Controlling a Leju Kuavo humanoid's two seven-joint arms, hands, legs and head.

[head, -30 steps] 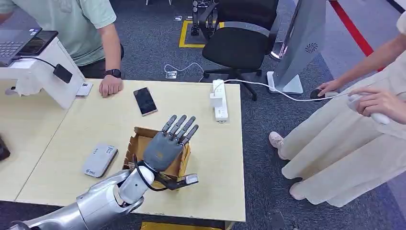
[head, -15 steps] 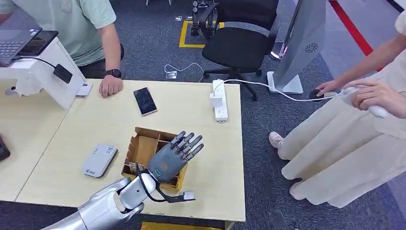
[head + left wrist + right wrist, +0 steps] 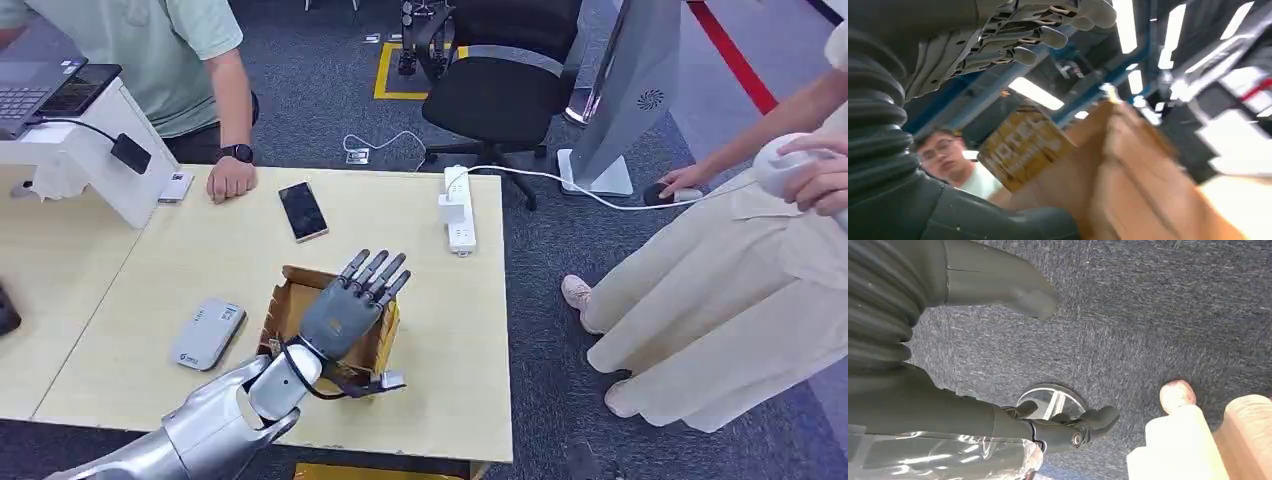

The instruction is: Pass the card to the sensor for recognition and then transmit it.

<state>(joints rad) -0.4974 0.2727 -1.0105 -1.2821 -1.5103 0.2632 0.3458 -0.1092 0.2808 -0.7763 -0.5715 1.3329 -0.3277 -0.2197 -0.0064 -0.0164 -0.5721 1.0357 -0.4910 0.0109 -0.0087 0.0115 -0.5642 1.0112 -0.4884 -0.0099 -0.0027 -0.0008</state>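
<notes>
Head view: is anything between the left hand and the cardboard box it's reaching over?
Nothing visible. The left hand hovers open directly above the cardboard box, fingers spread. It hides much of the box's inside, so no card can be made out there.

On the desk [image 3: 180, 270] a cardboard box [image 3: 296, 305] sits near the front edge, the left hand [image 3: 345, 310] above it. A card reader [image 3: 208, 333] lies left of the box, a phone [image 3: 302, 210] behind it, a power strip [image 3: 458, 208] at the far right
</notes>
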